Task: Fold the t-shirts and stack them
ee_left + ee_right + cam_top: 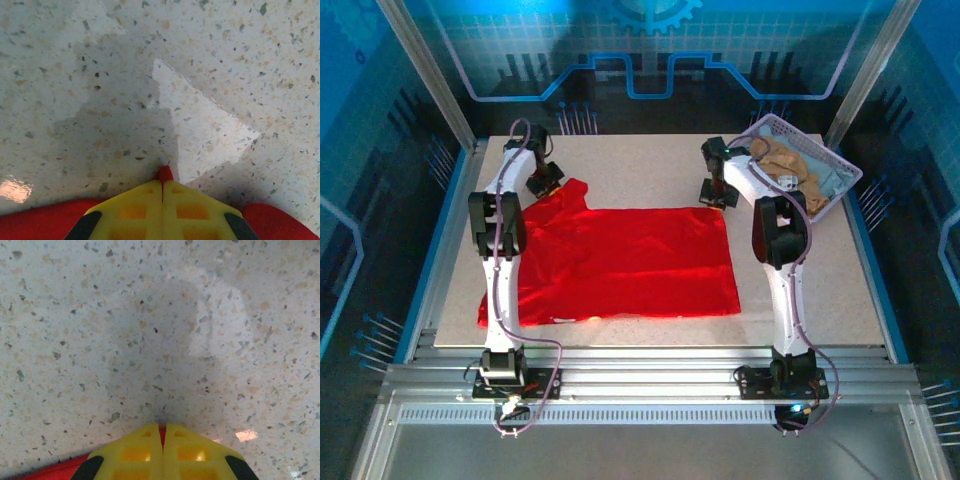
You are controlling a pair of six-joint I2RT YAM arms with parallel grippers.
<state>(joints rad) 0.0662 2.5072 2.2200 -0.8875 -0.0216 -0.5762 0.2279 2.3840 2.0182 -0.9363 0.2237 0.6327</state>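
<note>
Top external shows the red t-shirt (630, 262) spread flat on the desk (820, 290), both arms reaching to its far edge. Left claw (544, 186) pinches the far-left corner, right claw (718, 195) the far-right one, red cloth nipped between closed yellow fingers (135, 210). Tan tee (788, 160) sits in the lavender basket (798, 127), far right.

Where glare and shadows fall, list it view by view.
Top external: the red t-shirt is oversaturated, its folds washed out. Left wrist: a bright triangular glare on the tabletop, dark shadow beside it. Right wrist: a soft rounded shadow mid-frame, one small glare spot lower right.
</note>
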